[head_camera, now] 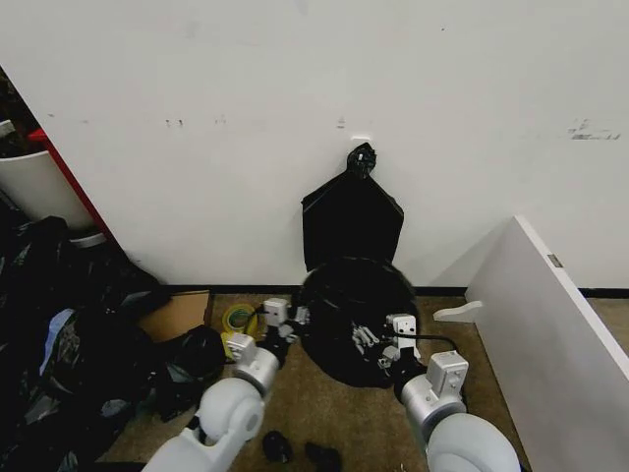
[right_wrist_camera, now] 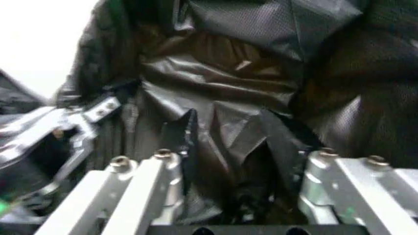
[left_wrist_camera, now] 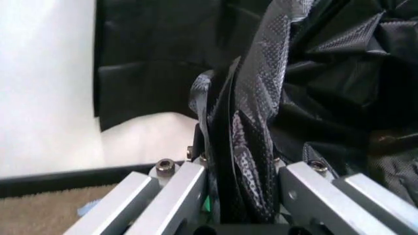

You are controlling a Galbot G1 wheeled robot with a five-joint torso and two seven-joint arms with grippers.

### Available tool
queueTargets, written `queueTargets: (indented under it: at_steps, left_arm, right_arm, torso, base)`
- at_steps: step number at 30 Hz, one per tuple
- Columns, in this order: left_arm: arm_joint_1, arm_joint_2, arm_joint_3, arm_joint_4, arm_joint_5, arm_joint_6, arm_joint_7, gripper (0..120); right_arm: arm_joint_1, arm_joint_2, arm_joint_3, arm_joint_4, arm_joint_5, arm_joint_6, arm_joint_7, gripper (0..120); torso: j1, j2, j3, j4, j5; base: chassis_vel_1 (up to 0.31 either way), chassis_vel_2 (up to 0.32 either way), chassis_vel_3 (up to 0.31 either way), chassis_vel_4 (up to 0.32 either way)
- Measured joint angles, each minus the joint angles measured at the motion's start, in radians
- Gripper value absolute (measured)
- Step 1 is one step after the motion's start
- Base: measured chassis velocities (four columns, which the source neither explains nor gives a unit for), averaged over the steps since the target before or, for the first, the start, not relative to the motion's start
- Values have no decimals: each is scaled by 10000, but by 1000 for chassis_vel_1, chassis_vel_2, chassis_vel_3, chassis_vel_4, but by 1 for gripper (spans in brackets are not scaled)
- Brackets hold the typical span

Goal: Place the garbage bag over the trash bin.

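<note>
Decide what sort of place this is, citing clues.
Probably a storage or utility corner: bare white wall, carpeted floor, a heap of black bags and a leaning white board.

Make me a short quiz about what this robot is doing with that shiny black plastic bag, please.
1. True or false: the thin, glossy black plastic garbage bag lies flat on the carpet, away from both grippers.
2. Which gripper pinches a fold of the bag's film between its fingers? A) the left gripper B) neither C) a person's hand
3. Fill in: the flat black bag bunch, knotted at its top, hangs against the white ____ behind the garbage bag.

Key: 1 false, it is spread open and round between the left gripper and the right gripper, which stand at its rim. 2 A. 3 wall.
</note>
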Motion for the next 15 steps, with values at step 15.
queueTargets:
  at_steps: [15]
  left_arm:
    - [356, -622, 469, 525, 1548, -908, -257, 1]
  right_arm:
    - [403, 599, -276, -1908, -1719, 404, 815, 0]
  torso:
    - [0, 0, 0, 2, -3]
  base:
    - [0, 0, 0, 0]
